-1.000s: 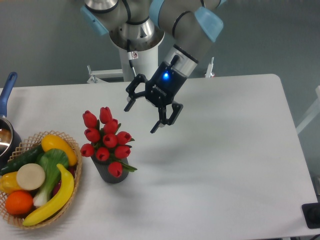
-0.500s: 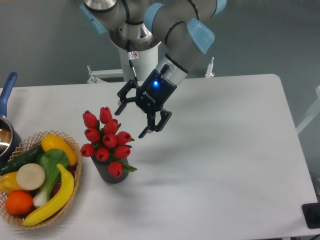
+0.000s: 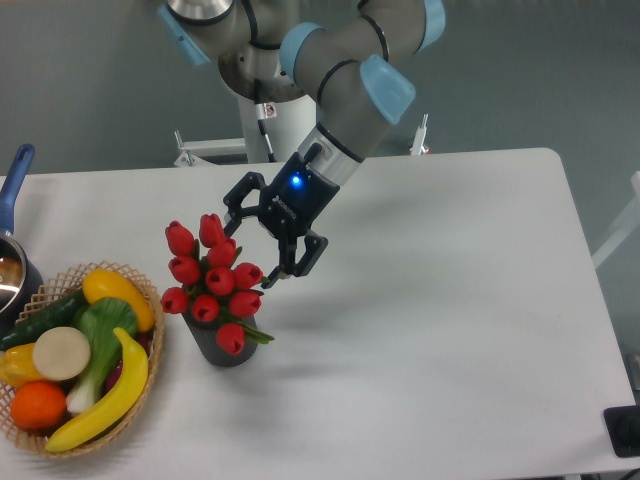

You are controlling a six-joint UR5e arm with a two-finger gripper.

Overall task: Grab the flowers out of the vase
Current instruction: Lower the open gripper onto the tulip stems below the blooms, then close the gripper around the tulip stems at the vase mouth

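Flowers (image 3: 213, 275) stand in the grey vase (image 3: 226, 350).

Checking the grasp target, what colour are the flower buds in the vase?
Red, with green leaves; the flowers show clearly in the fixed camera view.

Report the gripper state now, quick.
Gripper: open, holding nothing, its fingers spread at the upper right of the red tulips standing in the dark grey vase.
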